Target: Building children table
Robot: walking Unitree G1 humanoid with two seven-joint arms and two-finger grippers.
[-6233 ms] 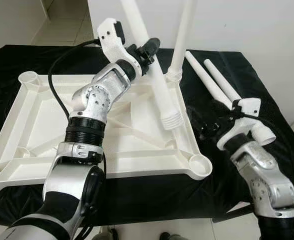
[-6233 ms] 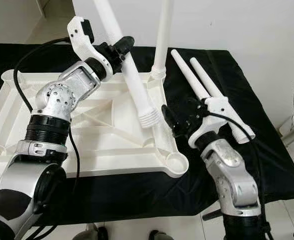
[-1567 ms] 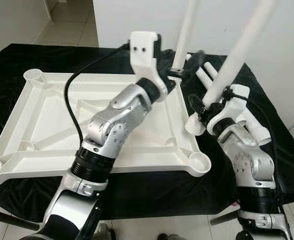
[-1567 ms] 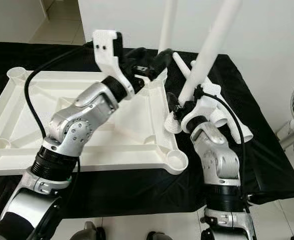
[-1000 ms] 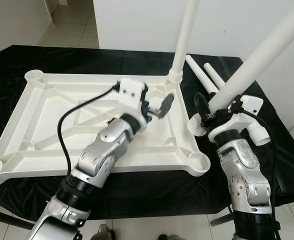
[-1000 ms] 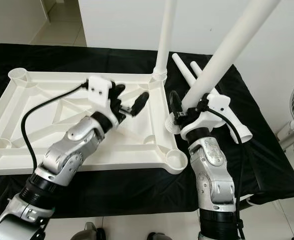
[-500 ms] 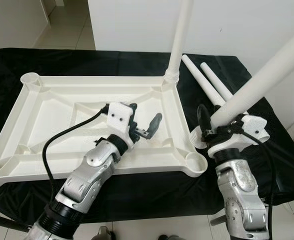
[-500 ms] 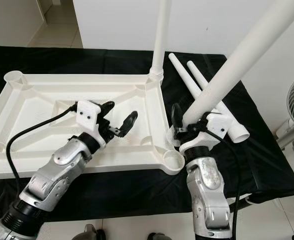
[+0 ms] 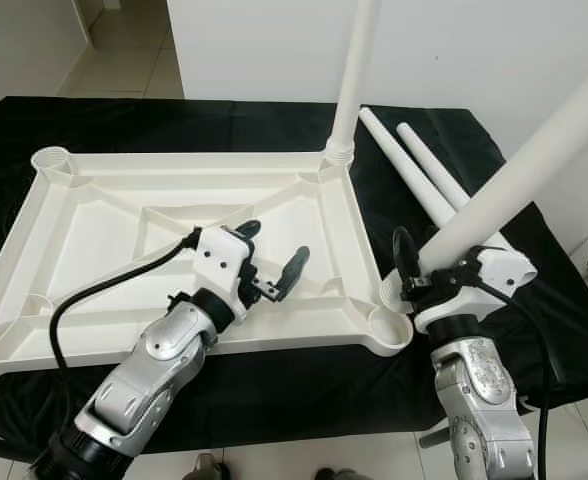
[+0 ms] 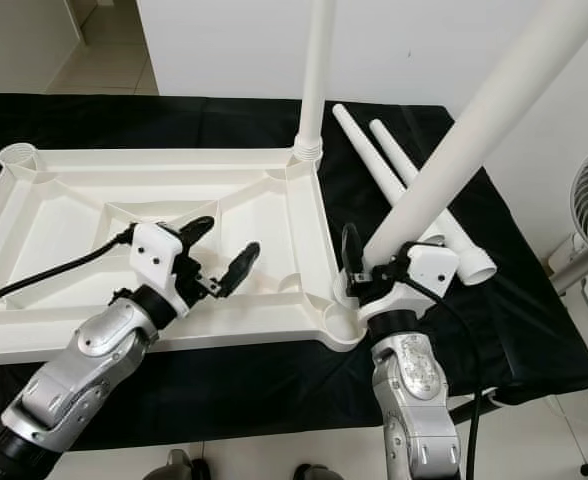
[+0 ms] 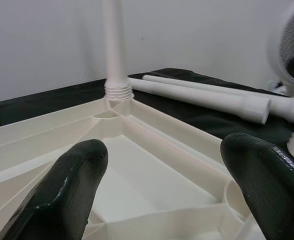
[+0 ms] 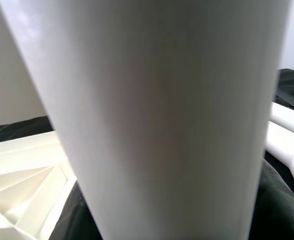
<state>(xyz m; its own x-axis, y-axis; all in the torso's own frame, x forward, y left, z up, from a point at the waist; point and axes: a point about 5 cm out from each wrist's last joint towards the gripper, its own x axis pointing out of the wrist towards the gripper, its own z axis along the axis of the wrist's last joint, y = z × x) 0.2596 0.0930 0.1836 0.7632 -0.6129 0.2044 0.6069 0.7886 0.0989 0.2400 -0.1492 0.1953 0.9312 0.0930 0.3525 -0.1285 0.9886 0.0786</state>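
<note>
Upside-down white tabletop lies on black-covered worktop. One leg stands upright in far rt corner socket. Rt gripper clenched on tilted leg, its lower end at near rt socket. Lt gripper released, over tabletop. Two spare legs lie beside.

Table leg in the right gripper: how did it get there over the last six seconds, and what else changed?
The left gripper let go of the table leg, drew back and now hovers with jaws open over the upturned tabletop. The right gripper took the leg and now holds its threaded end near the front right corner socket. The mounted leg and two spare legs stayed put.
</note>
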